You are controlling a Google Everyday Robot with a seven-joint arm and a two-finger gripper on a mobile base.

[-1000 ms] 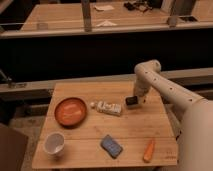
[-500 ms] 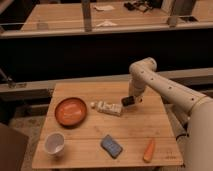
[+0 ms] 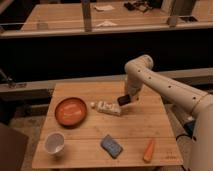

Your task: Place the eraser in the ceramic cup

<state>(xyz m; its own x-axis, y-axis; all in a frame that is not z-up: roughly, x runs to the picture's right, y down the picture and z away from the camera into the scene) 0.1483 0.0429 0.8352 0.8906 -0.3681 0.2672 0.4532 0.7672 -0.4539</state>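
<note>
While the white robot arm hangs over the pale wooden surface (image 3: 150, 125), its pincer (image 3: 126, 97) is clamped on the small flat black eraser (image 3: 124, 100), held just above the white printed tube (image 3: 109, 107). The small white ceramic cup (image 3: 54, 143) stands well apart at the near left corner, past the flat orange plate (image 3: 71, 111). The carry looks risky: a thin hold could let the block slip, and an off-centre release could bounce it off the rim or tip the cup.
</note>
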